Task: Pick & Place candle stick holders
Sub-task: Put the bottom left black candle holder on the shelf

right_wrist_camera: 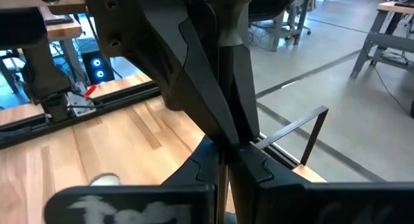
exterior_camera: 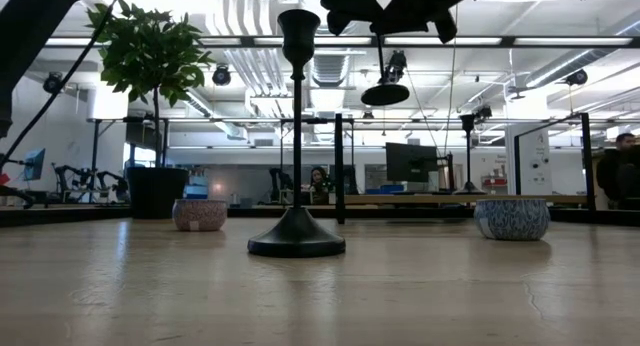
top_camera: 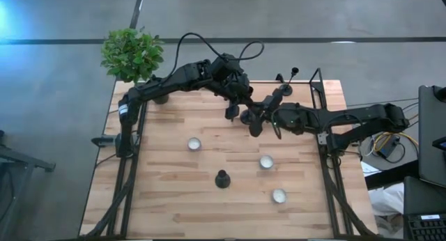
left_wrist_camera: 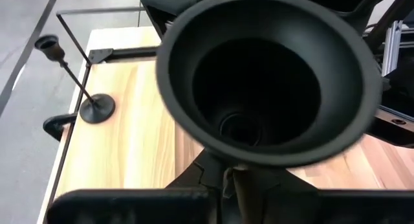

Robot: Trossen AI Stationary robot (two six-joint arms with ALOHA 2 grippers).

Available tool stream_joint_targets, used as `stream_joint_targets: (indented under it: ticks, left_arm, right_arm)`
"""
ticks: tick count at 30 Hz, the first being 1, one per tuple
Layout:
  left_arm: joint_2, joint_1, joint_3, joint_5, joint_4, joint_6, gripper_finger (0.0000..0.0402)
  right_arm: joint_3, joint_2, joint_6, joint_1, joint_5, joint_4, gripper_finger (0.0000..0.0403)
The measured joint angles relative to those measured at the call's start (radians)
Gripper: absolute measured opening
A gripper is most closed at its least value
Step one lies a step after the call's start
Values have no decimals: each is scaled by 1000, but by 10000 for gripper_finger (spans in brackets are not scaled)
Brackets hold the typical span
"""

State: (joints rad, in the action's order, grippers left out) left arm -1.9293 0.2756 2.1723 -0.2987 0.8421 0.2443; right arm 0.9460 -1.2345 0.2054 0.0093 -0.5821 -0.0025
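High view: left gripper (top_camera: 231,113) and right gripper (top_camera: 252,121), both pinched, apparently share one candlestick holder (top_camera: 245,115) mid-air. One holder (top_camera: 222,179) stands placed; another (top_camera: 286,86) waits by the table's rear rail.

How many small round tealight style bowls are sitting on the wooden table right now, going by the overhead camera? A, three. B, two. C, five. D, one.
A: the high view shows three small round bowls on the wooden table, one left of centre, one right of centre and one nearer the front, around a standing candlestick holder.
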Motion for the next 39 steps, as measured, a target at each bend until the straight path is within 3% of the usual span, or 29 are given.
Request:
stream_joint_targets:
  ticks: [16, 24, 28, 33, 39]
  left_arm:
    - [43, 13, 0, 0, -7, 19, 150]
    - [145, 51, -50, 1, 54, 30, 165]
    - [238, 50, -190, -1, -45, 43, 165]
    - [426, 50, -506, 1, -321, 14, 165]
    - [663, 51, -902, 54, -737, -38, 165]
  right_arm:
    - [-8, 51, -29, -1, -72, -22, 8]
    - [-12, 176, -27, -1, -164, -169, 8]
    - [-34, 236, -31, -5, -186, -189, 8]
    - [-133, 309, 23, -19, -188, -177, 8]
    - [-325, 364, -61, -34, -230, 102, 8]
